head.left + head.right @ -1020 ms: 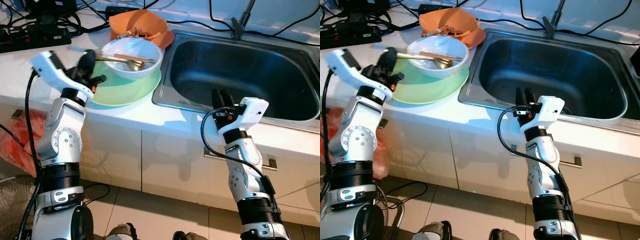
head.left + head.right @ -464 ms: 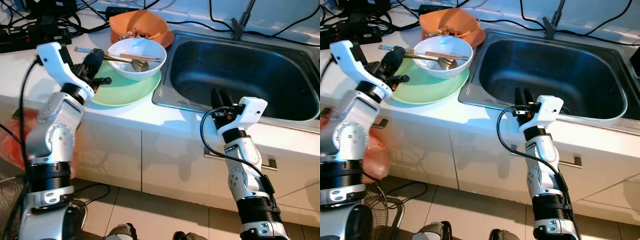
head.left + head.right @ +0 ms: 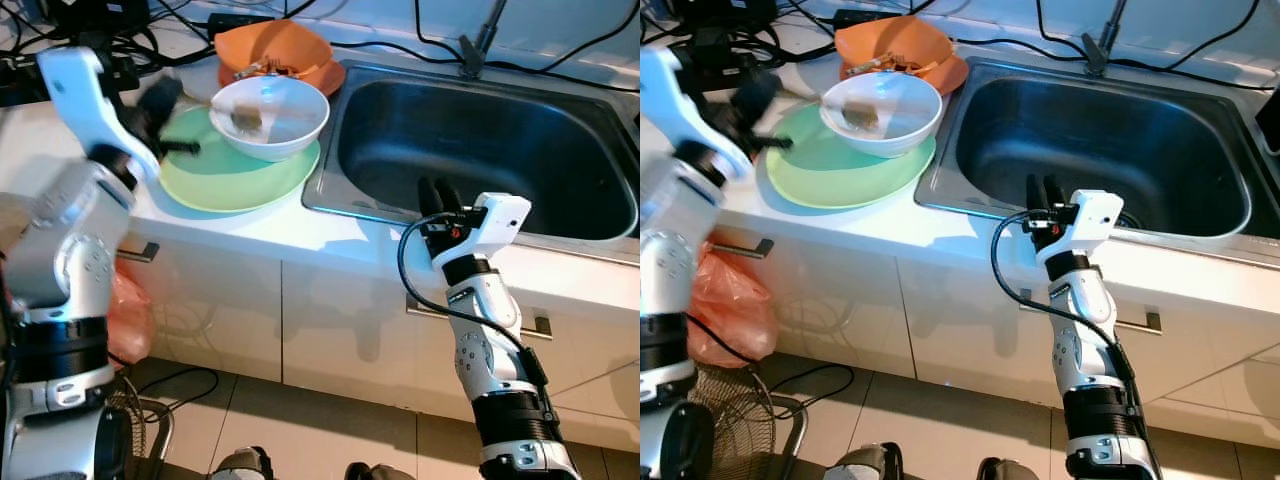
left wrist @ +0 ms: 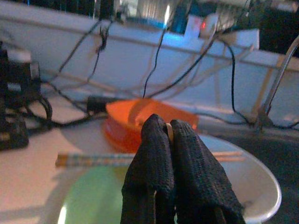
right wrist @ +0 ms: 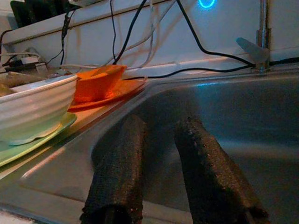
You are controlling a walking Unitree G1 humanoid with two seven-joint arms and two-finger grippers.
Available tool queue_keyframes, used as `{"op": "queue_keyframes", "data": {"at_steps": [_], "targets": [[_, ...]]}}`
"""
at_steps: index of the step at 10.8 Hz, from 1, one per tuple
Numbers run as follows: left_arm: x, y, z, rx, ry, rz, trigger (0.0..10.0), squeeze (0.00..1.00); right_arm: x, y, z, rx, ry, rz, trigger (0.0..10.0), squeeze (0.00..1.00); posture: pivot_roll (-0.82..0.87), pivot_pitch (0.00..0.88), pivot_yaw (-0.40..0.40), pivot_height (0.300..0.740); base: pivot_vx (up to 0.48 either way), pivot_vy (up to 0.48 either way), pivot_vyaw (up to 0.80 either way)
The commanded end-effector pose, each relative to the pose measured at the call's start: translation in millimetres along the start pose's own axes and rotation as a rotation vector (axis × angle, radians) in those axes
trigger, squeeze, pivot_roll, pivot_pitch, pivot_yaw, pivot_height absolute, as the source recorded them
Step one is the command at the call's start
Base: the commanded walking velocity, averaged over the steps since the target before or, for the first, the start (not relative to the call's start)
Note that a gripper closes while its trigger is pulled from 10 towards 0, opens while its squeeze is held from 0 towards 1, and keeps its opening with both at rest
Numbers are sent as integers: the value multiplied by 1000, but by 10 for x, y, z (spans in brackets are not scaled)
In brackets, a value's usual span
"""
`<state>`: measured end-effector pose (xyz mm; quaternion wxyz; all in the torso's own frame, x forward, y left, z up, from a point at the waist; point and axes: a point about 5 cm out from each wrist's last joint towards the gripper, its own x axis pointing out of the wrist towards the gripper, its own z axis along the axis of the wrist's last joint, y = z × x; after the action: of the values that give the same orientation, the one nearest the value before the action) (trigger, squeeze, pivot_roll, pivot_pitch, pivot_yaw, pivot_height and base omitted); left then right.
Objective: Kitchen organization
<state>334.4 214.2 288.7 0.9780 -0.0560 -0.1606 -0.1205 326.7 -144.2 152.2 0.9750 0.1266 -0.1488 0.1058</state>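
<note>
A kitchen counter was seen from above, with a steel sink [image 3: 480,150] across the upper right of the frame. At upper centre a white bowl [image 3: 270,115] was resting on a green plate [image 3: 235,175], with an orange dish [image 3: 280,50] just behind them.

The left gripper [image 4: 170,140] was raised at the upper left, blurred in the head views. In its wrist view the two black fingers were pressed together on a thin pale piece, judged to be the spoon handle, though this could not be told for certain. A pair of chopsticks [image 4: 107,159] was held up off the bowl behind the fingers. The grip was probably meant to lift the cutlery out so the dishes could be stacked or moved to the sink.

The right gripper [image 3: 440,195] was held at the sink's near edge, fingers apart and empty.

Compared with a second earlier, the left arm had been lifted higher and farther toward the upper left, while the right arm was unchanged.
</note>
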Motion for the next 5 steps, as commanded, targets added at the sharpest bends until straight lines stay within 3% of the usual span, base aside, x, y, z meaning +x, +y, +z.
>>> {"op": "queue_keyframes", "data": {"at_steps": [1,5], "targets": [[14,-49,119,-1,-36,-28,10000,0,-7,-9,-48,1,29,0,10000,0,137,121,-49,740,0,0,0],[17,-70,206,-65,-71,-63,10000,0,0,12,-67,7,33,2,10000,0,141,124,-47,740,0,0,0]]}}
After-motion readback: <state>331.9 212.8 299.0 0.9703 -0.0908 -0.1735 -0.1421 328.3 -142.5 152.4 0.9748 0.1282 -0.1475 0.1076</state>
